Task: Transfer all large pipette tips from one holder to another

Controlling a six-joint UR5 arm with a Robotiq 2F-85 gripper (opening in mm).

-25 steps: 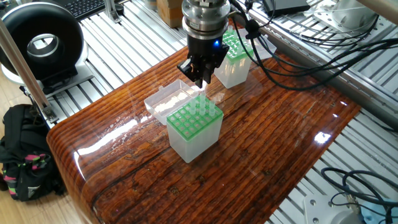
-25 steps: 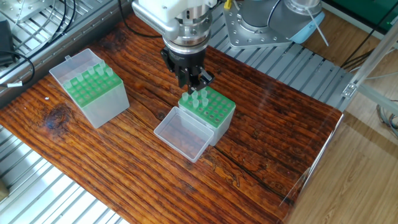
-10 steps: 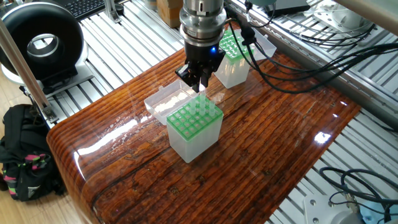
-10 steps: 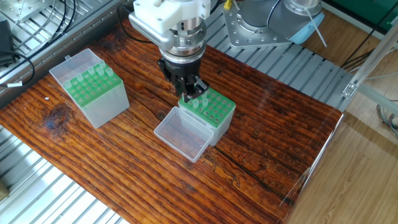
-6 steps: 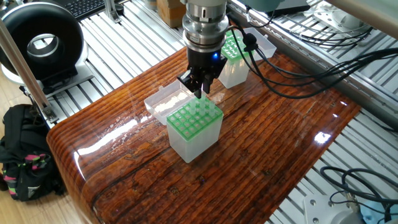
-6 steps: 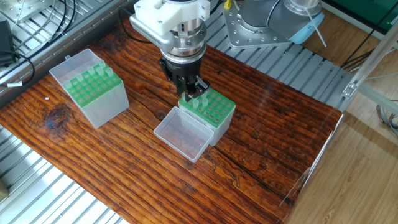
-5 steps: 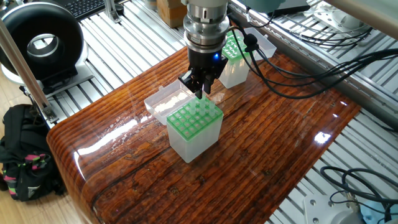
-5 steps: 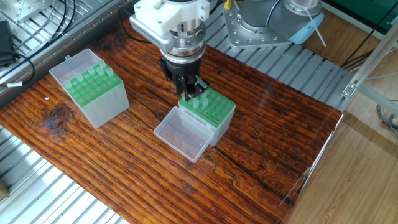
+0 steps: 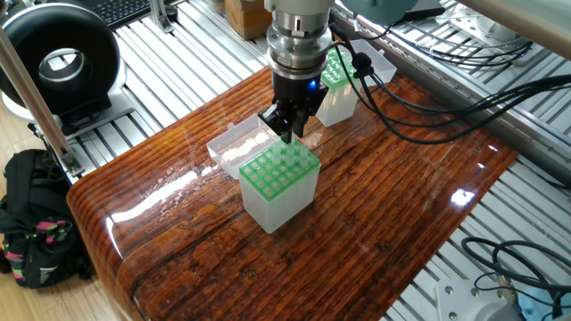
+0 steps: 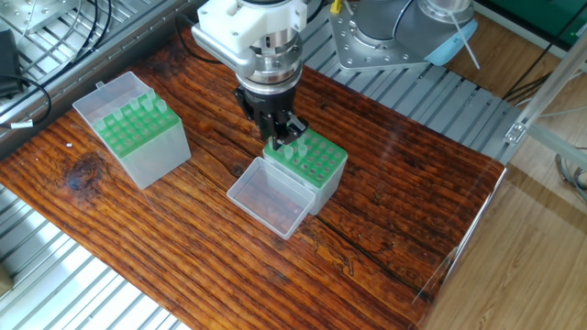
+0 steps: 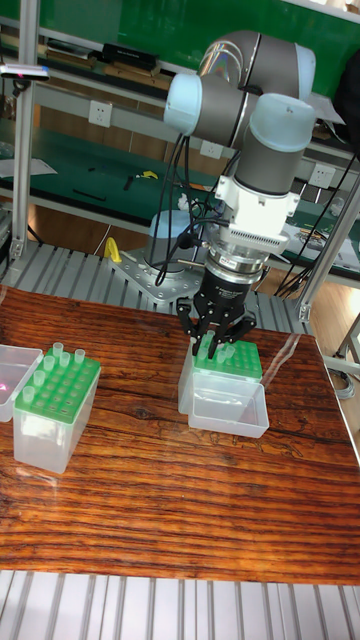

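UR5 arm lowers its gripper onto a rack of pipette tips on the glossy striped wooden table [image 10: 394, 192].

The black two-finger gripper [image 10: 286, 139] now sits lower than 2.5 seconds ago, fingers nearly closed at the back corner of the near translucent box with a green perforated top [image 10: 310, 165]; whether they grip anything cannot be told. Translucent whitish large pipette tips [image 10: 292, 149] stand there; a few more are in the far matching box [image 10: 136, 137].

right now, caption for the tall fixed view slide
UR5 gripper poised over the green-topped tip box, second box at left.
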